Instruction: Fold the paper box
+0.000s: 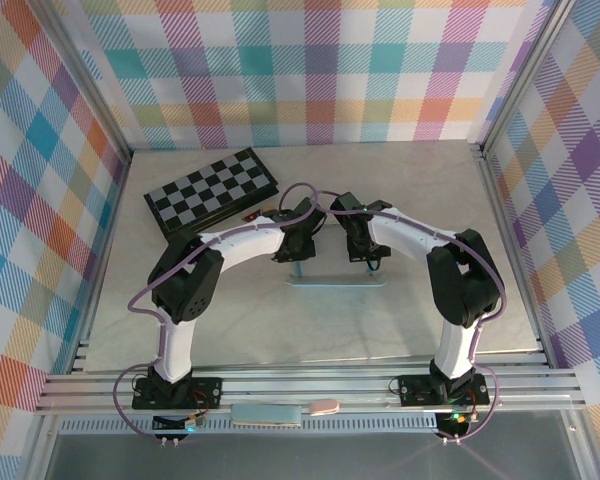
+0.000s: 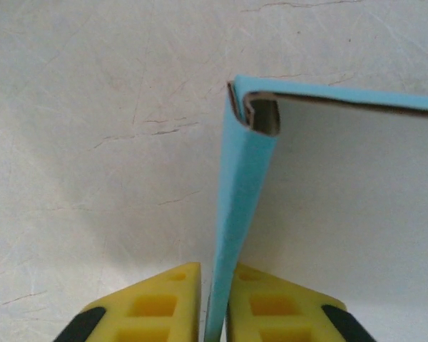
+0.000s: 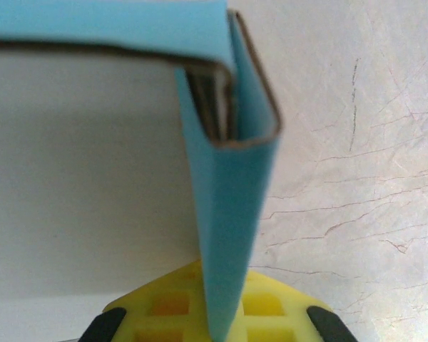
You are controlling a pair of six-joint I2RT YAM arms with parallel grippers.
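Note:
The paper box (image 1: pixel 335 283) is turquoise card standing on the table's middle, its front panel showing as a thin strip. My left gripper (image 1: pixel 298 262) hangs over its left end and my right gripper (image 1: pixel 366 262) over its right end. In the left wrist view an upright end wall of the box (image 2: pixel 246 185) runs between my yellow fingers (image 2: pixel 164 306), which are shut on it with a hairline gap at the left finger; the gripper (image 2: pixel 214 278) sits at the wall's top edge. My right gripper (image 3: pixel 221 281) is shut on the other end wall (image 3: pixel 228 192), whose folded corner shows brown card edges.
A black-and-grey checkerboard (image 1: pixel 212 190) lies at the back left, close behind the left arm. A pale blue flat piece (image 1: pixel 268 415) and a pink object (image 1: pixel 323 406) rest on the front rail. Checked walls (image 1: pixel 40 200) close the table in on three sides.

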